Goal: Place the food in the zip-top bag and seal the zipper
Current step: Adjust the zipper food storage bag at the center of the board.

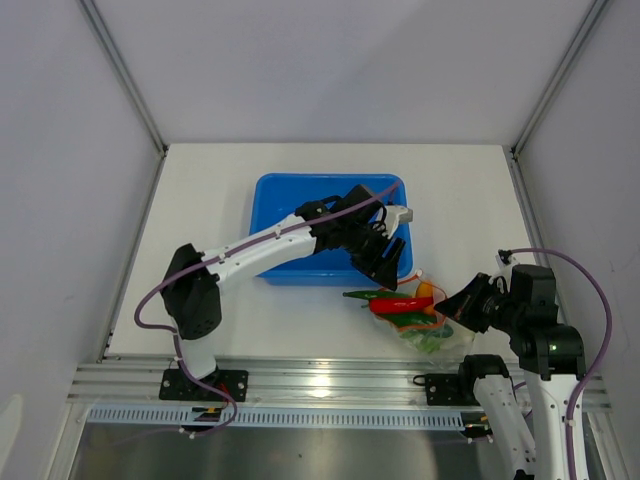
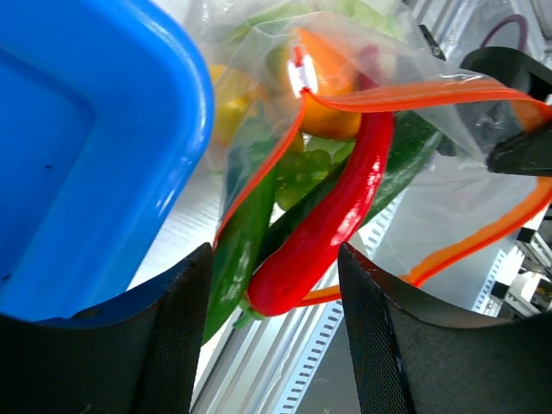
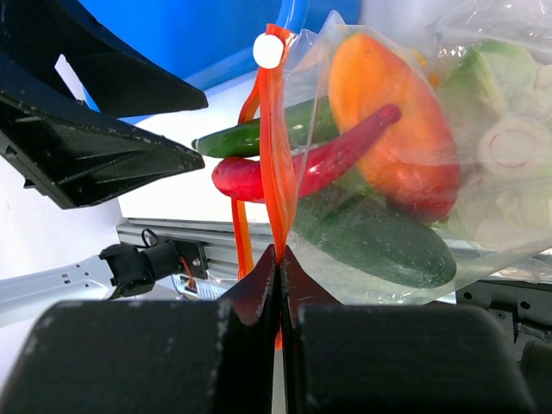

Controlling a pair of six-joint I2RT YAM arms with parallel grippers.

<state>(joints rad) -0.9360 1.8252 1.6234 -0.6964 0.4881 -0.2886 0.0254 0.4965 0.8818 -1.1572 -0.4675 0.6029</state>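
The clear zip-top bag (image 1: 437,335) lies near the table's front edge, right of centre. It holds an orange fruit (image 3: 392,129), a dark green cucumber (image 3: 379,237) and a pale green leafy vegetable. A red chili (image 2: 332,224) and a green pod (image 2: 237,250) stick out of its open mouth. My right gripper (image 3: 278,254) is shut on the orange-red zipper strip (image 3: 276,172), below its white slider (image 3: 267,52). My left gripper (image 2: 274,345) is open and empty, just above the chili's stem end. In the top view the left gripper (image 1: 385,260) hovers over the tub's front right corner, and the right gripper (image 1: 452,312) is at the bag's right side.
A blue plastic tub (image 1: 285,215) stands at the table's middle, just behind and left of the bag. It also shows in the left wrist view (image 2: 78,155). A metal rail (image 1: 320,380) runs along the table's near edge.
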